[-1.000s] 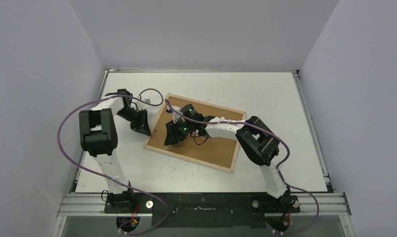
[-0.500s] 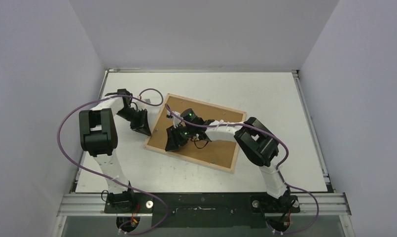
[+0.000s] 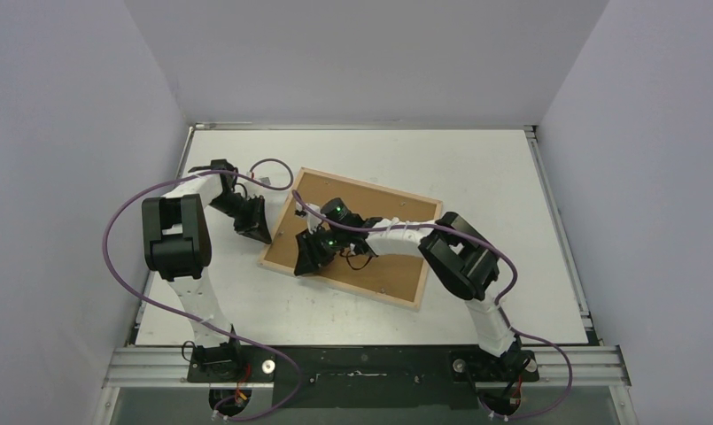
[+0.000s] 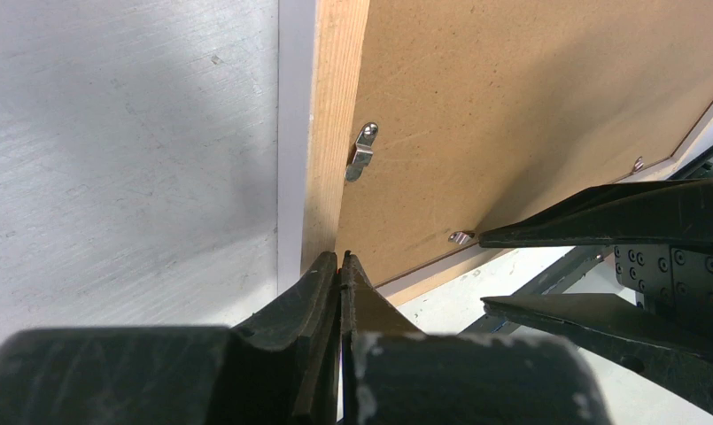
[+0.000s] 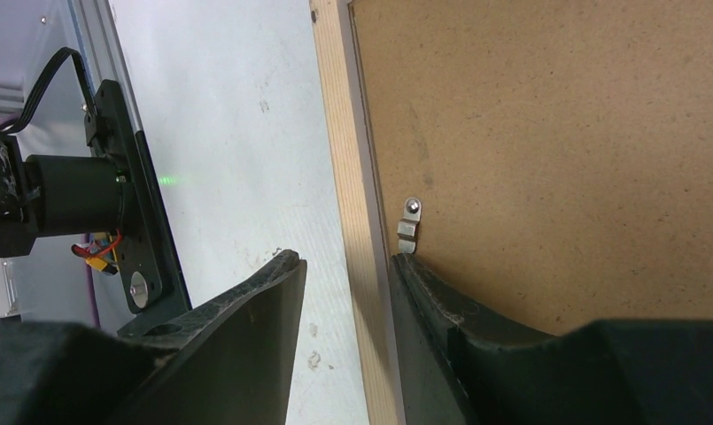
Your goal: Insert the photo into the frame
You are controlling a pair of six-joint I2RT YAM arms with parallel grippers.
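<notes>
Pale wood frame (image 5: 346, 159), matt fibreboard backing (image 5: 556, 133)

Top view: the frame (image 3: 370, 186) lies back-up, front face hidden; right gripper (image 3: 310, 257) + arm cover part of the backing panel (image 3: 397, 266). Wrist views crop the frame to part of its rim and a broad area of backing. Left gripper (image 4: 341, 258) body is blurred near the lens. Metal clip (image 5: 409, 228) vs right finger: contact can't be told.

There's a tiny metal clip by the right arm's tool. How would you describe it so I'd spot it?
Find the light wood frame lying face down on the white table, brown backing board up. The open right tool straddles its slat nearest the arm bases, and the silver clip sits just past the board-side fingertip. No other clip comes that close to a fingertip.
</notes>
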